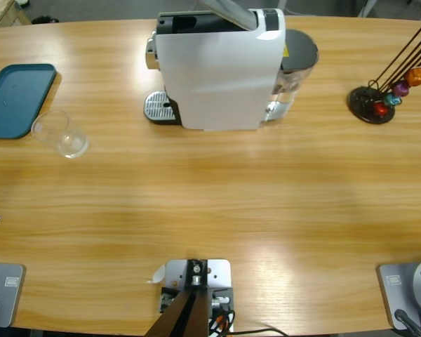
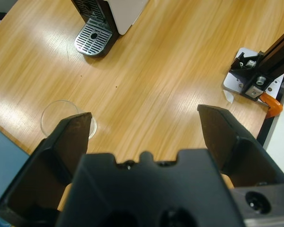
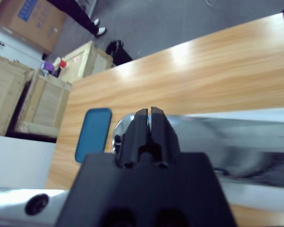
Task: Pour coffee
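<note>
My left claw [image 2: 144, 127] spread wide over grained wood table [image 1: 217, 189], one clear round glass tumbler [image 1: 61, 134] at its 9 o'clock beside one teal tray [image 1: 17, 98], coffee not visible, one boxy white coffee machine [image 1: 217, 70] with perforated steel drip grate [image 1: 158, 107], my right claw [image 3: 150, 125] pinched closed.

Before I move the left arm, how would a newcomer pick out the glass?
Start at the white coffee machine at the table's far edge, then look along the table to the blue tray. The glass stands beside the tray's corner, the only clear, empty thing there.
</note>
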You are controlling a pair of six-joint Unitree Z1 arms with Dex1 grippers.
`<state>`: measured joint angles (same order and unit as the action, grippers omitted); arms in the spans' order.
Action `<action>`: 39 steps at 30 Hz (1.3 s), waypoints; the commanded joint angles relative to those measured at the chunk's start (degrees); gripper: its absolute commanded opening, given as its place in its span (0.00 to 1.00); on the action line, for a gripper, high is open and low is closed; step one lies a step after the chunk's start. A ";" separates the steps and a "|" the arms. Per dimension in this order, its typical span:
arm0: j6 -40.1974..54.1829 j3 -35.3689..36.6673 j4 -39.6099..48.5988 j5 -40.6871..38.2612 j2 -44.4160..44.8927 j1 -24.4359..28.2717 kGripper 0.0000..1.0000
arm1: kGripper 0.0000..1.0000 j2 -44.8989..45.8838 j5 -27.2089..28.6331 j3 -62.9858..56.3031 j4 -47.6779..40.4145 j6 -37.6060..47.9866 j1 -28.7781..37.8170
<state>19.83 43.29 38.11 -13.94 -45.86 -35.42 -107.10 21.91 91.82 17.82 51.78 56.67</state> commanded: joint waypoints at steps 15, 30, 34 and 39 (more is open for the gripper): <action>-0.67 -2.07 -0.67 0.49 -0.18 -0.26 0.97 | 0.00 -12.87 1.03 -6.38 3.06 -0.98 1.34; -0.76 -2.16 -0.63 0.49 0.59 -0.26 0.97 | 0.00 -17.68 -1.08 -6.52 5.52 -2.56 1.34; -0.76 -2.16 -0.65 0.49 0.59 -0.26 0.97 | 0.00 -18.32 -1.06 -6.18 6.80 -2.56 1.27; -0.76 -2.16 -0.67 0.49 0.50 -0.26 0.97 | 0.00 -18.46 -0.76 -5.25 8.68 -3.04 1.16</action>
<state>19.83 43.22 38.06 -13.94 -45.80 -35.42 -112.67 22.83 91.67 19.85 49.97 57.10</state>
